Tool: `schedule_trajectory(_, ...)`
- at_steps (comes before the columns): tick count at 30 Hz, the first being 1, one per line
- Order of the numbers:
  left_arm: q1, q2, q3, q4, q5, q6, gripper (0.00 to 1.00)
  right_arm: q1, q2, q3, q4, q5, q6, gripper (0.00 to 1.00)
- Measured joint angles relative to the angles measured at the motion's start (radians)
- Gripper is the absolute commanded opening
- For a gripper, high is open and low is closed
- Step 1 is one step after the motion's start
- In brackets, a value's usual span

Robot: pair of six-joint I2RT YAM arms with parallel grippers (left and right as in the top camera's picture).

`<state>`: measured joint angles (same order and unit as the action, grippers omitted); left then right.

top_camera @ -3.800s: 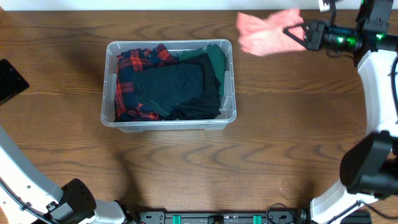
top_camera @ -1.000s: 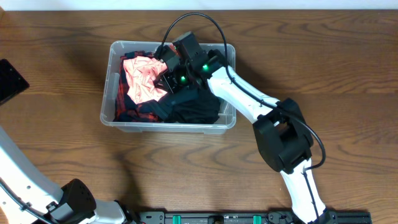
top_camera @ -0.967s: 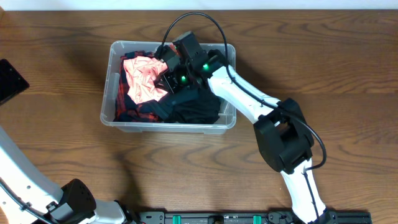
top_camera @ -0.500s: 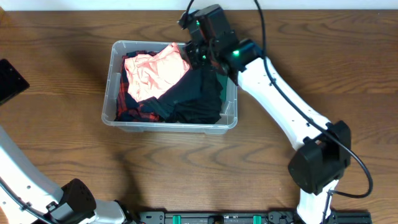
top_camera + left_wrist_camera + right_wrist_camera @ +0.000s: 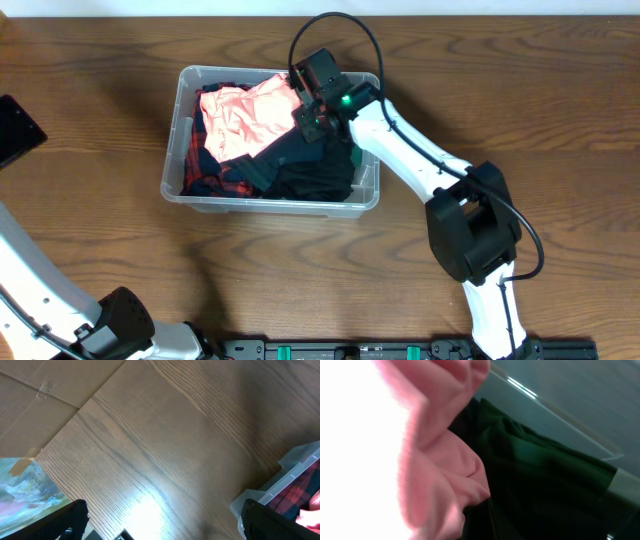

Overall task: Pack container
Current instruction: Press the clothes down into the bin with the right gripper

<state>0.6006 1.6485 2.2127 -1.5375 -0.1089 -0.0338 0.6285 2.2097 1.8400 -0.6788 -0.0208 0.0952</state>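
Two claws: our left claw (image 5: 165, 525) gapes wide and empty over the surface (image 5: 150, 450). Our right claw (image 5: 303, 115) is at the pink garment (image 5: 245, 115) in the container (image 5: 270, 204); we cannot tell that claw's opening.

Container (image 5: 270, 203): clear, colourless plastic, contents showing through; top layer is a salmon-pink garment (image 5: 245, 115), plain and unpatterned, over a red-and-navy plaid shirt (image 5: 205, 176) and a plain black garment (image 5: 315, 175). In the right wrist view the pink cloth washes out to white in the glare, and beside it lies a dark green garment (image 5: 540, 480), plain. Table (image 5: 120, 250): mid-brown with darker wavy wood grain; right arm (image 5: 420, 150): white shell, black joints, small green lights (image 5: 345, 100) at its black wrist.
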Motion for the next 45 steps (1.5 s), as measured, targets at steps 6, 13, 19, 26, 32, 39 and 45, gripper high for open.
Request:
schedule_trajectory(6, 0.000, 0.000, 0.000, 0.000, 0.000, 0.000, 0.98, 0.015, -0.007, 0.133, -0.065, 0.019, -0.035, 0.07)
schedule_trajectory(13, 0.000, 0.000, 0.000, 0.000, 0.000, 0.000, 0.98, 0.042, -0.127, 0.293, 0.058, 0.016, -0.037, 0.05)
schedule_trajectory(19, 0.000, 0.000, 0.000, -0.001, 0.000, 0.000, 0.98, 0.068, -0.114, 0.307, -0.013, 0.013, -0.032, 0.01)
schedule_trajectory(26, 0.000, 0.000, 0.000, 0.000, 0.000, 0.000, 0.98, 0.080, 0.191, 0.293, -0.109, -0.010, 0.003, 0.01)
schedule_trajectory(32, 0.000, 0.000, 0.000, -0.001, 0.000, 0.000, 0.98, 0.083, 0.165, 0.331, -0.177, -0.054, -0.009, 0.01)
schedule_trajectory(39, 0.000, 0.000, 0.000, 0.000, 0.000, 0.000, 0.98, 0.095, 0.081, 0.462, -0.031, -0.029, -0.065, 0.02)
schedule_trajectory(45, 0.000, 0.000, 0.000, 0.000, 0.000, 0.000, 0.98, 0.105, -0.144, 0.548, 0.024, -0.015, -0.083, 0.02)
